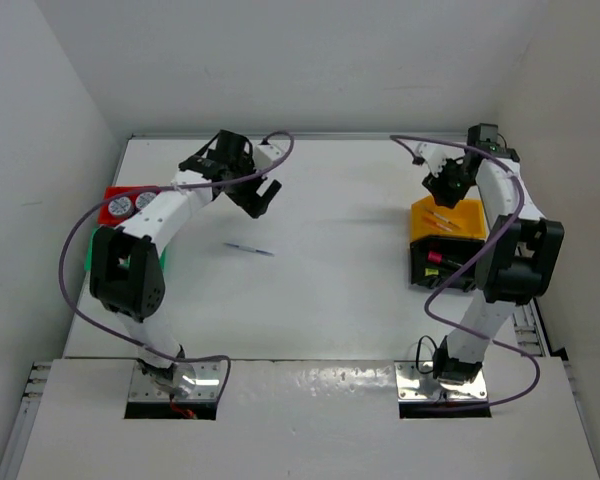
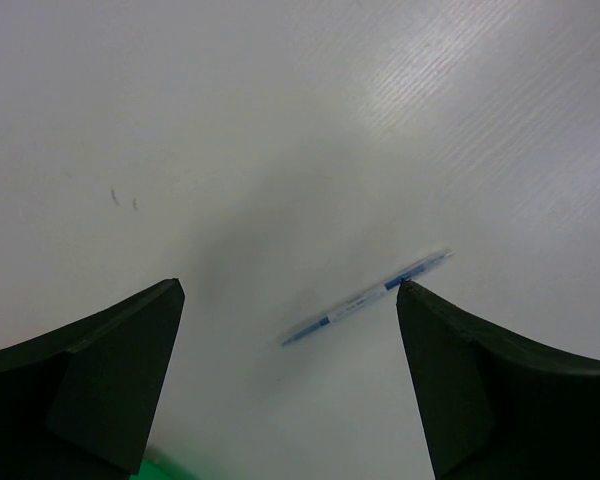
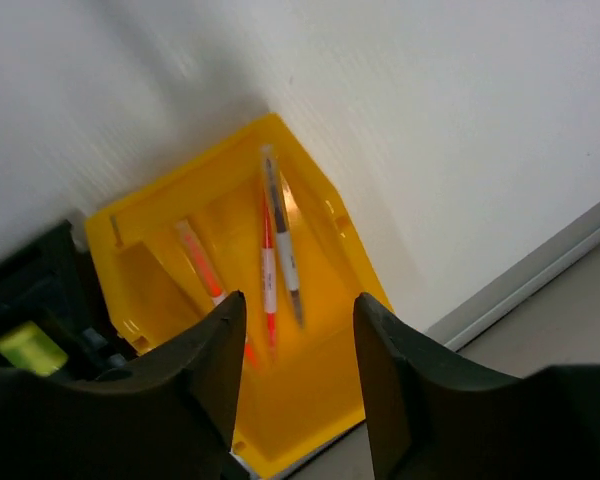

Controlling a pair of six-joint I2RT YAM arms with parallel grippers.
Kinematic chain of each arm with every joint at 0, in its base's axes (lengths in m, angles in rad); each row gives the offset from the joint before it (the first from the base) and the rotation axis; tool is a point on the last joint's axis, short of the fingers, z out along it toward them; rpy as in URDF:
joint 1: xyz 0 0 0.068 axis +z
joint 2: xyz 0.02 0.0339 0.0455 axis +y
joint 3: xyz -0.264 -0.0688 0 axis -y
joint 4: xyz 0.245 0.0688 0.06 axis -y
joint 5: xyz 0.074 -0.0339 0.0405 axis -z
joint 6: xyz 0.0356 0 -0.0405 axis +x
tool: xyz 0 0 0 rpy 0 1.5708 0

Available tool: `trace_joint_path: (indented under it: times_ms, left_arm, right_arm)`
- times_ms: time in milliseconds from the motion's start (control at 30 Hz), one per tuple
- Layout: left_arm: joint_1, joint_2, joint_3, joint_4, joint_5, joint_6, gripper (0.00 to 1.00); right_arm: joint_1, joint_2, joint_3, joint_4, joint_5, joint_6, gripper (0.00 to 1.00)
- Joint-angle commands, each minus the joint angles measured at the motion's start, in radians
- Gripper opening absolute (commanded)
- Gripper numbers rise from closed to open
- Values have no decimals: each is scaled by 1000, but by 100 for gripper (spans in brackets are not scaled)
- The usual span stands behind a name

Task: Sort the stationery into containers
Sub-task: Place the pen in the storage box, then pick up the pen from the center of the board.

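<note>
A thin blue-and-white pen (image 1: 248,249) lies alone on the white table. My left gripper (image 1: 262,196) hovers just beyond it. In the left wrist view the pen (image 2: 365,298) lies slanted below my left gripper (image 2: 290,287), whose jaws stand wide open and empty. My right gripper (image 1: 446,183) hangs over the yellow-orange bin (image 1: 465,222). In the right wrist view the right gripper (image 3: 300,300) is open with nothing between its jaws. Below it, inside the yellow-orange bin (image 3: 325,400), lie a grey pen (image 3: 285,250) and two red-and-white pens (image 3: 268,270).
The black bin (image 1: 425,270) adjoins the yellow-orange one on its near side and holds highlighters (image 3: 25,345). The red bin (image 1: 110,198) with two tape rolls (image 1: 120,206) and the green bin (image 1: 90,255) sit at the table's left edge, partly under the left arm.
</note>
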Motion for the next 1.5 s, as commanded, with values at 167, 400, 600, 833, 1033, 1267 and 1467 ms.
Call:
trace_joint_path:
  times_ms: [167,400,600,833,1033,1267,1467]
  left_arm:
    - [44,209,153,-221,87,471,84]
    - [32,309,170,-285,127,629,77]
    - [23,318,95,-293,147,682,73]
    - [23,260,-105,-150,95,694,71]
    - [15,269,-151,-115,90,677,35]
    - [-49,192,-197,-64,128,526,5]
    - [-51,86,-68,-63,481,134,0]
  right_arm:
    - [29,-216,78,-44,-277,374,47]
    - [63,-391,-71,-21,-426,605,48]
    - [66,-442,-137,-38,-427,621,49]
    - [64,-443,-142,-35,-443,666,49]
    - [69,-463,-177,-12,-444,695,48]
    - [101,-549,-292,140,-429,822,48]
    - [175,-563,-352,318,-460,1110,49]
